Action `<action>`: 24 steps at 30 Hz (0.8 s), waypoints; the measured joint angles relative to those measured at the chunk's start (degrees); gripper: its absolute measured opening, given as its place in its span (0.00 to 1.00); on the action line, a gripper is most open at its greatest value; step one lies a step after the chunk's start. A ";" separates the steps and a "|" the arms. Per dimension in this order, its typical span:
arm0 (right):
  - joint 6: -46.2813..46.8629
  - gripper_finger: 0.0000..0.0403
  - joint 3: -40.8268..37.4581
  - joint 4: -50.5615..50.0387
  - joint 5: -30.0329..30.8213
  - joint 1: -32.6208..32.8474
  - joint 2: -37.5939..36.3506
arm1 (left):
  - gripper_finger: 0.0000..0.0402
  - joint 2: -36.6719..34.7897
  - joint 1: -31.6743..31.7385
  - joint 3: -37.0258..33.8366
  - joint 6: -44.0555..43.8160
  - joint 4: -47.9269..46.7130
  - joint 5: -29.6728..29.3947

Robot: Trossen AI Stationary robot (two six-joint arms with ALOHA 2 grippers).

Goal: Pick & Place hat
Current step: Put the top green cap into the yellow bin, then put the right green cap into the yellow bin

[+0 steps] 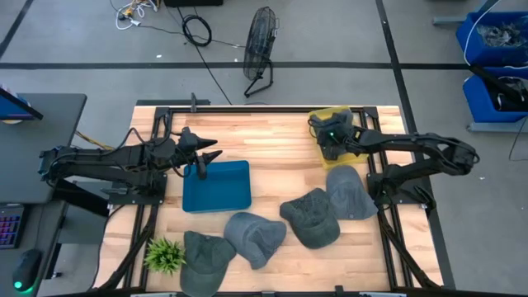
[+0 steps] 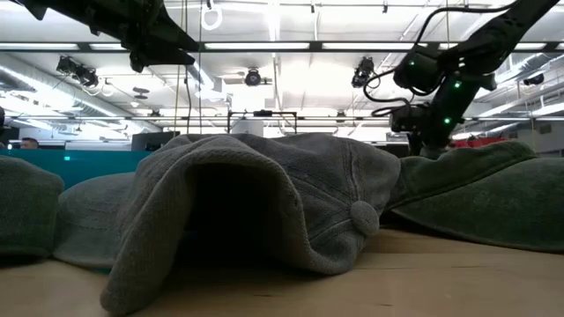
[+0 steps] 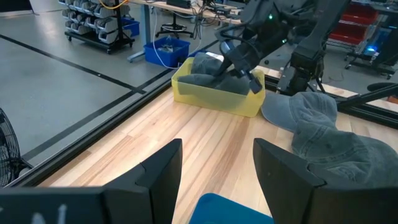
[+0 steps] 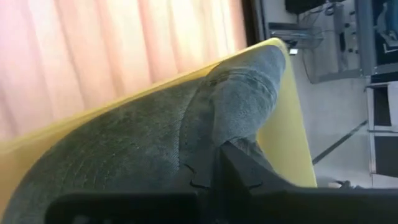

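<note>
A grey hat [image 3: 200,79] lies in the yellow bin [image 3: 211,98] at the table's far right; up close it [image 4: 149,134] fills the right wrist view. My right gripper [image 1: 328,142] reaches down into that bin and is shut on this hat. Several more grey hats [image 1: 346,191] [image 1: 312,216] [image 1: 254,238] rest flat on the table's near half. My left gripper [image 3: 217,167] hovers open above the far edge of the blue bin [image 1: 219,188], touching nothing. My right gripper pinches a fold of the grey hat's cloth [image 4: 205,149] between its two fingers, slanting down from above into the yellow bin. The hat rests inside the bin against its wall [image 4: 289,118]. Its own fingers hide how far back the cloth reaches.
A small green plant [image 1: 165,254] stands at the near left corner beside another grey hat [image 1: 206,260]. In the low view a hat [image 2: 264,194] fills the foreground. Bare wood lies between the blue and yellow bins. Black frame rails line both table sides.
</note>
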 joint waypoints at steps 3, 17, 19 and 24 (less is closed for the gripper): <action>0.00 0.12 0.00 1.28 0.01 -0.50 0.35 | 0.50 0.01 0.00 0.00 0.00 0.00 -0.02; 8.06 0.41 15.45 -21.44 7.99 6.63 0.19 | 0.50 0.01 0.02 0.00 -0.59 -0.02 0.00; 12.25 0.41 19.79 -27.29 3.52 9.51 0.17 | 0.50 0.01 0.01 0.00 -1.18 -0.02 0.00; 20.83 0.40 28.19 -35.30 -22.85 16.46 0.10 | 0.50 0.01 0.02 0.00 -1.20 -0.07 0.00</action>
